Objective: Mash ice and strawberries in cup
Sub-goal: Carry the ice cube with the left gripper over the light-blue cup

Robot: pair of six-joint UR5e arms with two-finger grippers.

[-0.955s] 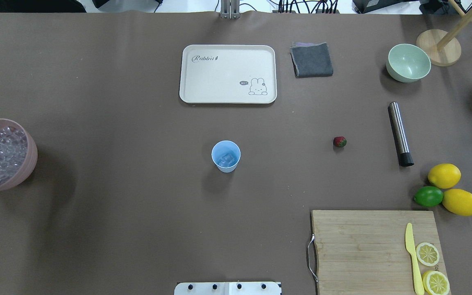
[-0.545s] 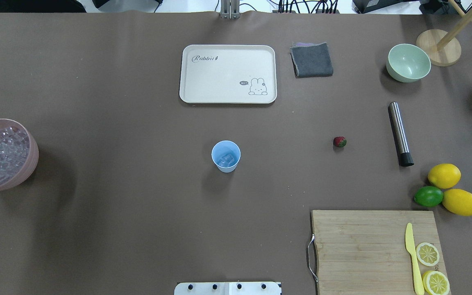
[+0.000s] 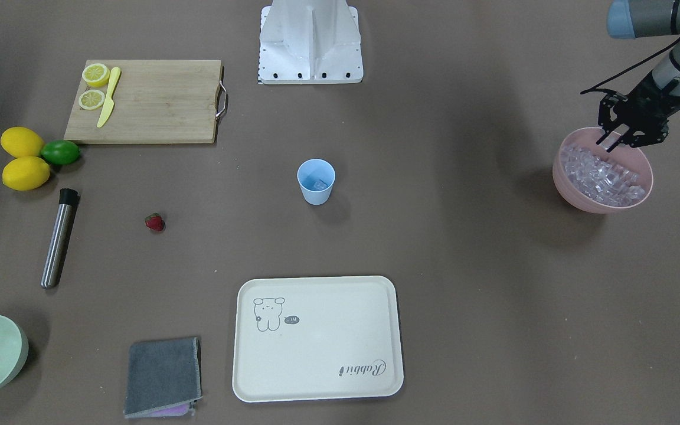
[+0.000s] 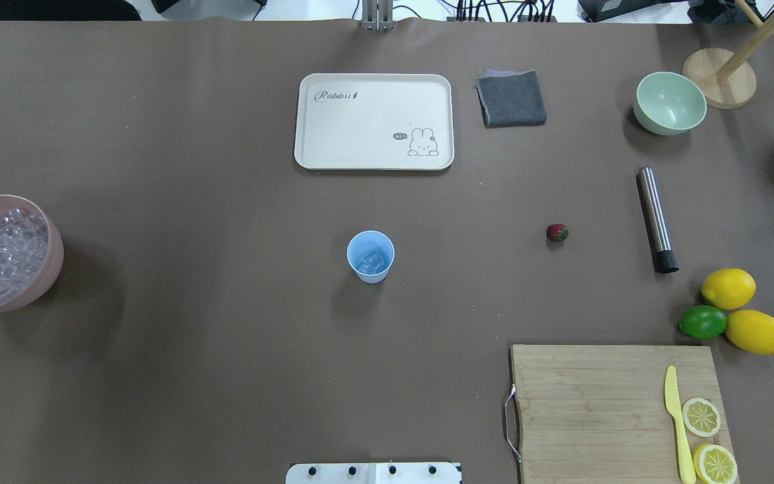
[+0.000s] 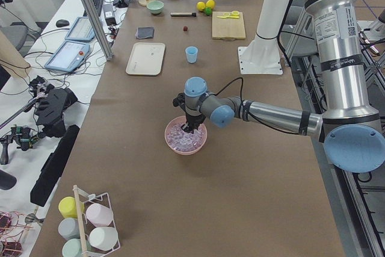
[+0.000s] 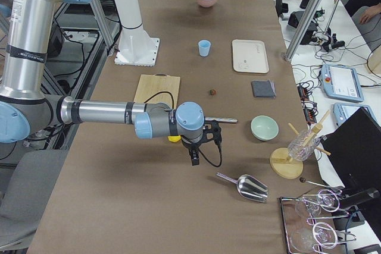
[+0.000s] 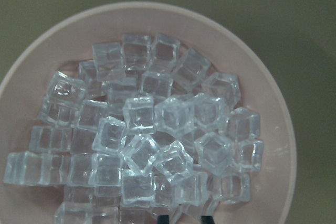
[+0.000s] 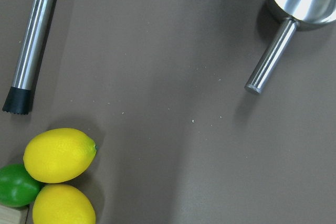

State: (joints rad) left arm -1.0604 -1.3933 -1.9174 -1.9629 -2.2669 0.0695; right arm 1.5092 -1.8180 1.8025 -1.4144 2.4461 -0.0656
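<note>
My left fingers (image 3: 610,143) hang nearly closed over the robot-side edge of the pink bowl (image 3: 564,177), tips down among the ice (image 7: 152,140) heaped inside (most likely they grip a cube). The cup (image 4: 370,257) stands upright in the middle of the tabletop (image 4: 192,370), well apart from the bowl, with some ice in its bottom. The strawberry (image 4: 557,232) lies on the bare tabletop between the cup and the steel rod (image 4: 656,218). My right fingers (image 6: 193,160) hover above the tabletop near the lemons (image 8: 59,155); spread or pressed together, I cannot tell.
</note>
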